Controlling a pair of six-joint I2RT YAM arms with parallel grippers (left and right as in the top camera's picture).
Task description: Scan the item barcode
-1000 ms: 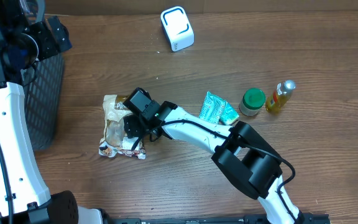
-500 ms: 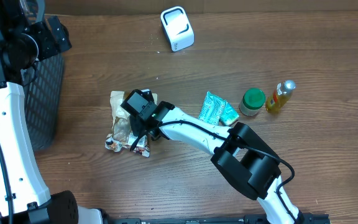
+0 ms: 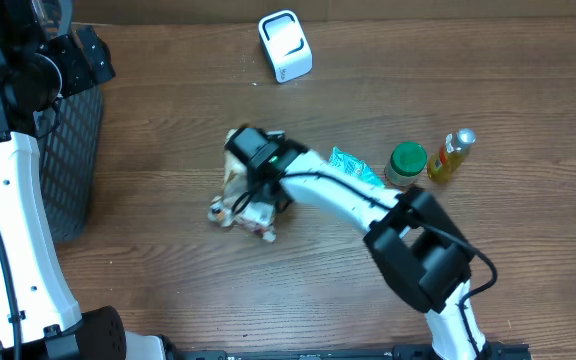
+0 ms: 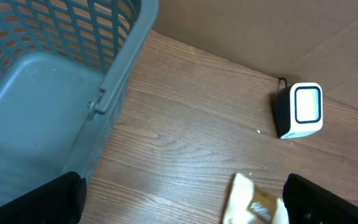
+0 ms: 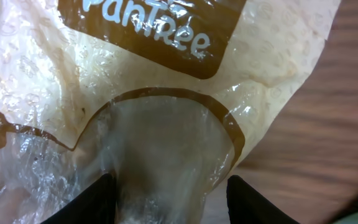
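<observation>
The bag (image 3: 234,204), pinched in the right jaws, has shifted from left of the desk's (image 3: 418,70) middle to its middle, nearer the scanner (image 3: 285,45) by the far edge. The barcode probably still has to be brought to the scanner's face. The left jaws stand spread and empty.

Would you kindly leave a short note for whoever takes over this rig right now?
Left gripper: open, empty, beside the basket.
Right gripper: closed on the snack bag, mid-table.
Scanner: near the table's far edge, apart from the bag.
Done: bag gripped.
Left: carry it to the scanner and present the barcode; no barcode shows in these views.
</observation>
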